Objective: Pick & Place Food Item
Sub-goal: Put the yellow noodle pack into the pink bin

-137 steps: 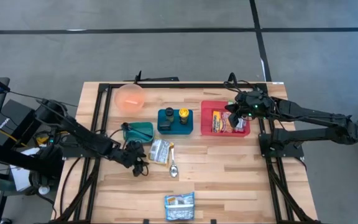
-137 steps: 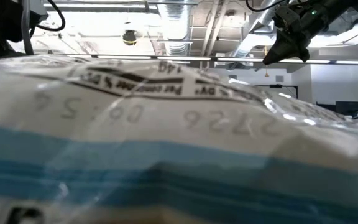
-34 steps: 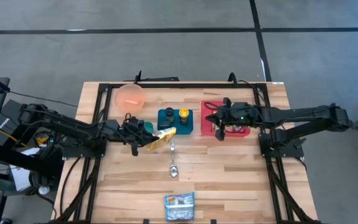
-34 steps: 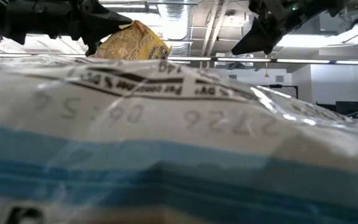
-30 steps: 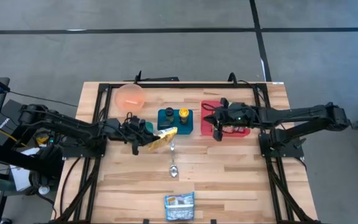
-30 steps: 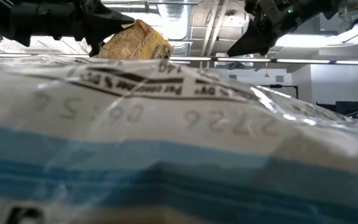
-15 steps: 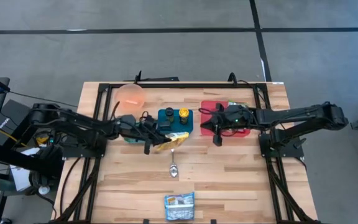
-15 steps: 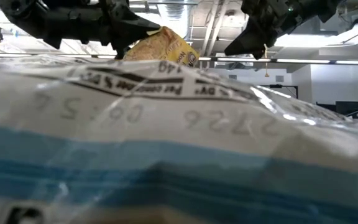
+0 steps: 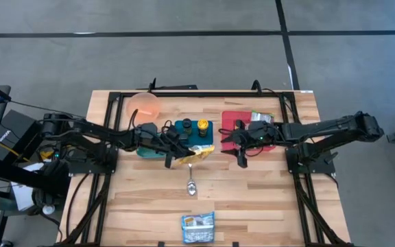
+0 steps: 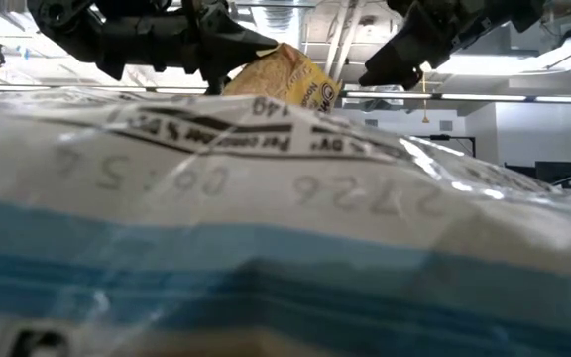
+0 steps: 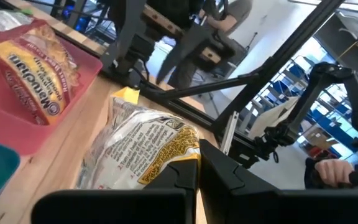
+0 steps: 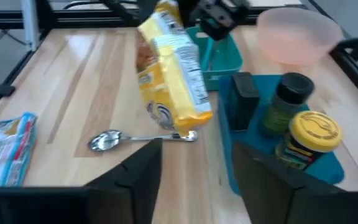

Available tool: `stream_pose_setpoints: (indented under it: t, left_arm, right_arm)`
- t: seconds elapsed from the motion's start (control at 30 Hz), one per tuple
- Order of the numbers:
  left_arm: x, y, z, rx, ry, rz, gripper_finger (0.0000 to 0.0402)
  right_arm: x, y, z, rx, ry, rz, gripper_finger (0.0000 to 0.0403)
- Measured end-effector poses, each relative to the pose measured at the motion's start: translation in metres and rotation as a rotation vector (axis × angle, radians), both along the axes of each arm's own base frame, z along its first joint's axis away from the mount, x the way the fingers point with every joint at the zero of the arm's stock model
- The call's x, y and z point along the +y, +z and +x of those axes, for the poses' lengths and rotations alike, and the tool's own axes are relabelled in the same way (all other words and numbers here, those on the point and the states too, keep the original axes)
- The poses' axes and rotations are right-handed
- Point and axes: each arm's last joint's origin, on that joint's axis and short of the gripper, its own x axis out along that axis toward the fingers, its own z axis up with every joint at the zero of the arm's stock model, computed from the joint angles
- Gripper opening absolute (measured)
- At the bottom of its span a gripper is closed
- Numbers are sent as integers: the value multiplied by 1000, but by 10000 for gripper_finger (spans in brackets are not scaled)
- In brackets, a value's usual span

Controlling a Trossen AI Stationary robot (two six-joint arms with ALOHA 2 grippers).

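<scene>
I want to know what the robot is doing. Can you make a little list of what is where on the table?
left gripper: shut on the yellow snack bag, held up above the table
right gripper: open, beside the red tray, facing the bag
red tray: holds a noodle packet
spoon: lying on the wood, below the bag
blue tray: holds two jars
green bin: next to the blue tray
pink bowl: at the far edge
blue packet: at the near edge
</scene>
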Motion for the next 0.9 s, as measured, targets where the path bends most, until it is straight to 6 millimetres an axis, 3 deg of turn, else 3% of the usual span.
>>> stream_pose_setpoints:
  t: [0.17,0.43,0.9]
  left_arm:
    - [0,4,2,-13,0,2,0]
    - [0,5,2,-16,0,3,0]
    - [0,-12,16,-42,-8,-21,0]
  right_arm:
    - [7,-1,4,-16,26,-2,203]
    - [8,-3,12,-54,21,-8,192]
    - [8,-3,12,-48,1,-3,184]
